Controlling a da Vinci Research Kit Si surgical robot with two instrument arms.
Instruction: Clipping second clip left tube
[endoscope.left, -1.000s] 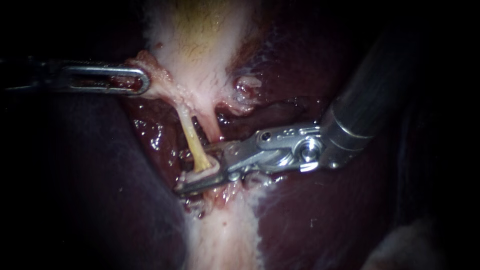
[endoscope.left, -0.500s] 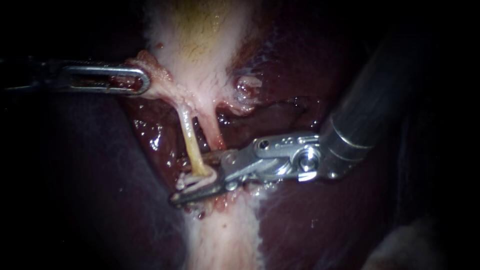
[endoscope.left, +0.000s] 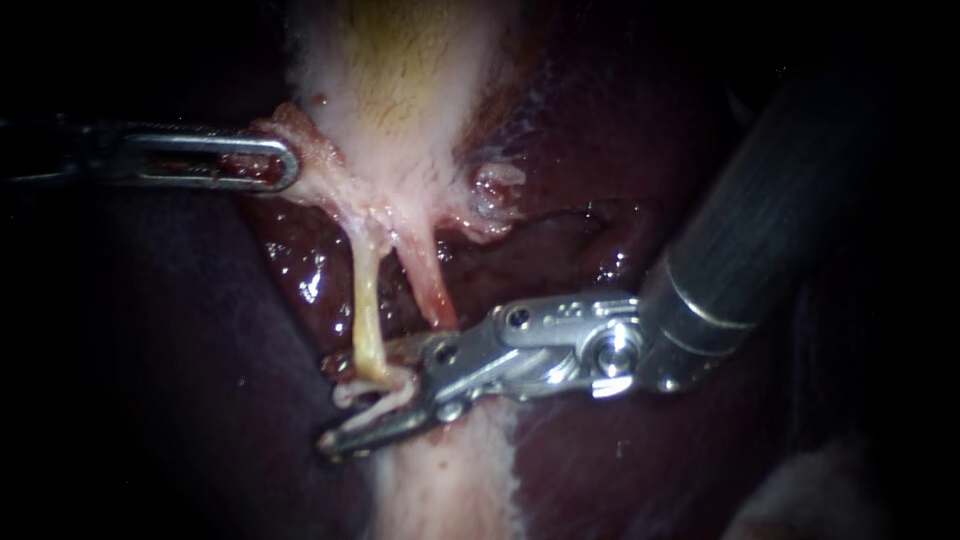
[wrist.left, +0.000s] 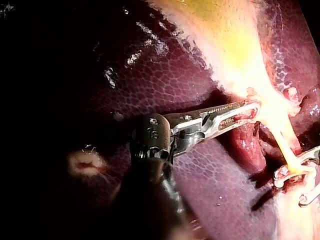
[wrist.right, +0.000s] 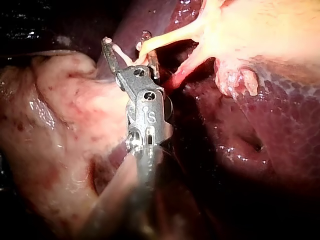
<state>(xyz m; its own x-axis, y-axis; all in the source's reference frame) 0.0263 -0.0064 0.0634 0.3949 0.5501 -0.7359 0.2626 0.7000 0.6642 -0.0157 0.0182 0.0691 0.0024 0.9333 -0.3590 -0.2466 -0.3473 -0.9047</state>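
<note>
endoscope: right claw (endoscope.left: 345, 400) part open, left tube (endoscope.left: 365, 300) between its halves, low end just inside. left wrist: left claw (wrist.left: 252, 110) clamped on gallbladder (wrist.left: 235, 45). right wrist: tube looks thin, soft, slick, easily torn; take it square, gently.

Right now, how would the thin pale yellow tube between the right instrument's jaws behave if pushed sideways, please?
The thin pale yellow tube probably flexes easily: it is slender and slightly bowed. Its wet sheen suggests slipperiness. Stretched below pale tissue gripped by the left instrument, it may tear.
</note>
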